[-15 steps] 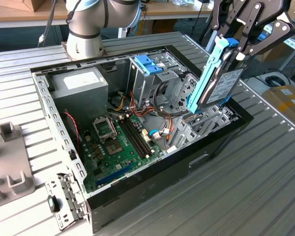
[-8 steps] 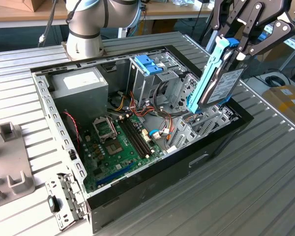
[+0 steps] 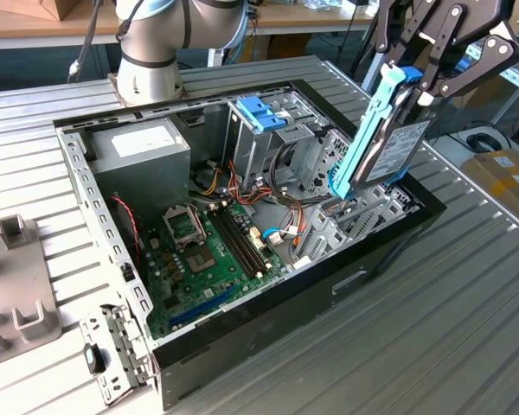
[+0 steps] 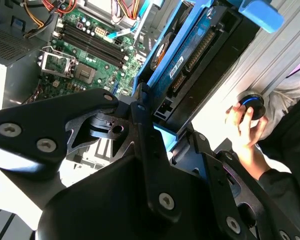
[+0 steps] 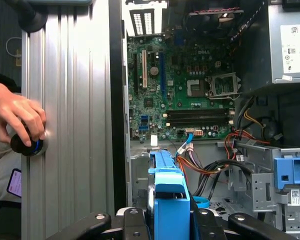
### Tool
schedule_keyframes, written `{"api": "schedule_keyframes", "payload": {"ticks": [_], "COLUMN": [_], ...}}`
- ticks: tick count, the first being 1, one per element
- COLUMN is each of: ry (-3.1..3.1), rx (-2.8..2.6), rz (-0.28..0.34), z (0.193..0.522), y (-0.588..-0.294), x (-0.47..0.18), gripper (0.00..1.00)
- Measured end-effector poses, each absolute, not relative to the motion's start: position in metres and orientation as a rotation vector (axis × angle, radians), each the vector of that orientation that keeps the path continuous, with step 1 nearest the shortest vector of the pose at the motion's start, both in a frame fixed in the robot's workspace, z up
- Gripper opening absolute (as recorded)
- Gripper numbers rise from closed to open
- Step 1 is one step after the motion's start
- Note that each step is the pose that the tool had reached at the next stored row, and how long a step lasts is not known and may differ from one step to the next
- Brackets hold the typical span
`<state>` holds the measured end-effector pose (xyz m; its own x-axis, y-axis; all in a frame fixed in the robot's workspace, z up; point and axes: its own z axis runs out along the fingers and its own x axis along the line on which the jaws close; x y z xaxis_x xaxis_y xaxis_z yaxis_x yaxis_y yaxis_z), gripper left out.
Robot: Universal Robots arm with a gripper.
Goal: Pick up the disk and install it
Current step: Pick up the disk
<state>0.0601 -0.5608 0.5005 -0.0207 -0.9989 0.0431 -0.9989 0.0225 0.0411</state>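
Note:
The disk (image 3: 391, 154), a dark-grey drive with a white label in a light-blue carrier rail, hangs tilted on edge above the open computer case (image 3: 268, 316), over the drive bays at the exterior view's right. My gripper (image 3: 422, 86) is shut on its upper end from above. In the second wrist view the disk (image 4: 190, 55) runs out from between the black fingers (image 4: 140, 107). The first wrist view has the rail's end (image 5: 170, 197) clamped in my gripper (image 5: 170, 220), with the case's metal bay floor beneath it.
A deeper-blue latch on a silver cage (image 3: 261, 112) stands inside the case beside the bays. Motherboard (image 3: 212, 251), loose cables (image 3: 277, 207) and power supply (image 3: 143, 147) take up the interior. A person's hand (image 5: 17, 117) rests on a black knob (image 5: 25, 144) on the ribbed table beside the case.

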Motion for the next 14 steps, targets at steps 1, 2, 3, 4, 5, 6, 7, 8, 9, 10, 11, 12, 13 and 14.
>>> {"api": "schedule_keyframes", "payload": {"ticks": [1,2,3,4,5,6,7,8,9,10,11,12,13,14], "ry": [-2.203,-2.203,-2.203,-2.203,-2.202,-2.202,-2.202,-2.202,-2.202,-2.202,-2.202,-2.202,-2.202,-2.202], "rx": [2.156,2.156,2.156,2.155,2.155,2.155,2.155,2.155,2.155,2.155,2.155,2.155,2.155,2.155], "rz": [0.001,0.001,0.002,0.002,0.002,0.002,0.002,0.002,0.003,0.003,0.003,0.003,0.003,0.003], "z": [0.5004,0.5005,0.5004,0.5004,0.5004,0.5003,0.5003,0.5004,0.5004,0.5003,0.5003,0.5003,0.5003,0.5002], "y": [-0.5608,-0.5608,-0.5608,-0.5608,-0.5608,-0.5608,-0.5608,-0.5608,-0.5608,-0.5608,-0.5608,-0.5608,-0.5608,-0.5608], "x": [0.0607,0.0611,0.0614,0.0619,0.0622,0.0625,0.0629,0.0631,0.0633,0.0637,0.0639,0.0642,0.0649,0.0656], "gripper": [0.37,0.37,0.37,0.37,0.37,0.37,0.37,0.37,0.37,0.37,0.37,0.37,0.37,0.37]}}
